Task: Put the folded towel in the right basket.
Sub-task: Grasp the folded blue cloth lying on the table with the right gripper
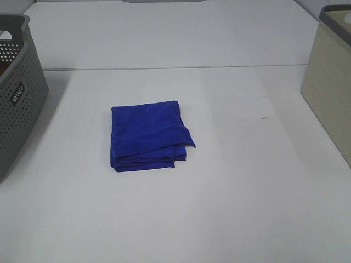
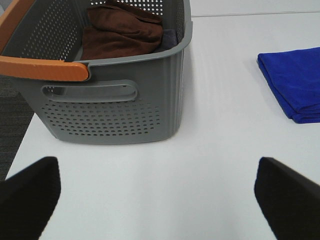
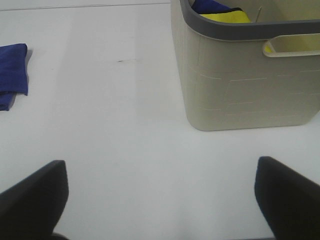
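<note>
The table (image 1: 247, 219) carries 2 baskets, with the towel (image 1: 148, 134) lying flat between the left basket (image 1: 16, 98) and right basket (image 1: 329, 82), slightly left of centre and well apart from both. Only the wrist views show the left gripper (image 2: 157, 200) and right gripper (image 3: 160, 197), each spread wide and empty. The left seems nearer the towel. The right wrist view alone shows cloths (image 3: 225, 16) inside the right basket.

White tabletop (image 1: 230, 208), grey perforated basket (image 1: 16, 109) at its left edge, orange handle (image 2: 45, 68) along the rim, brown cloth (image 2: 122, 32) inside, small dark mark (image 1: 267, 117) right of the tabletop's centre
</note>
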Robot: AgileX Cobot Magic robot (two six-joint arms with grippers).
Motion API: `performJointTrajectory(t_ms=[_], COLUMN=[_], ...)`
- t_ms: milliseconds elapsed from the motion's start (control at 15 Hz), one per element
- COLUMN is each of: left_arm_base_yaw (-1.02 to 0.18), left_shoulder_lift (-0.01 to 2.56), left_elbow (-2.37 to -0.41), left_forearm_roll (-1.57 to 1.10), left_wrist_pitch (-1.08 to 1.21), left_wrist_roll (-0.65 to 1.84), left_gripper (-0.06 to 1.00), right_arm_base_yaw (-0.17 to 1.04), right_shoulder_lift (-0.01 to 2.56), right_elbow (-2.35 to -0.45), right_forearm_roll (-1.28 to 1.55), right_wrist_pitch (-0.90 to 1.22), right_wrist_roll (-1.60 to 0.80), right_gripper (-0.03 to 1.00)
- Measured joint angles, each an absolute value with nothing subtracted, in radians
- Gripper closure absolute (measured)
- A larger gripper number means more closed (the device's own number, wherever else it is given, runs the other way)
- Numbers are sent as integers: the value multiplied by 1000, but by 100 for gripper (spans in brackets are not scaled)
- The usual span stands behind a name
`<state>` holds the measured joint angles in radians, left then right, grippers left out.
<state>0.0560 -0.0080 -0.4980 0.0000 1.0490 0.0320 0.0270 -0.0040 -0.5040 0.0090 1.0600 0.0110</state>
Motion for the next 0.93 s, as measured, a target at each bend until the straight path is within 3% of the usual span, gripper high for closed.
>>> performJointTrajectory(t_ms=[933], left_arm_base_yaw=[56], left_shoulder_lift=[-8], left_elbow=[-498], left_forearm_roll=[0], left_wrist_pitch=[1049], left_wrist_roll=[32], left_gripper=[-3], right_arm_base_yaw=[27], right_shoulder_lift=[-4], right_elbow=[-504], right_forearm_roll=[9], right_wrist_pitch=[1060], right_wrist_roll=[11], right_gripper=[1])
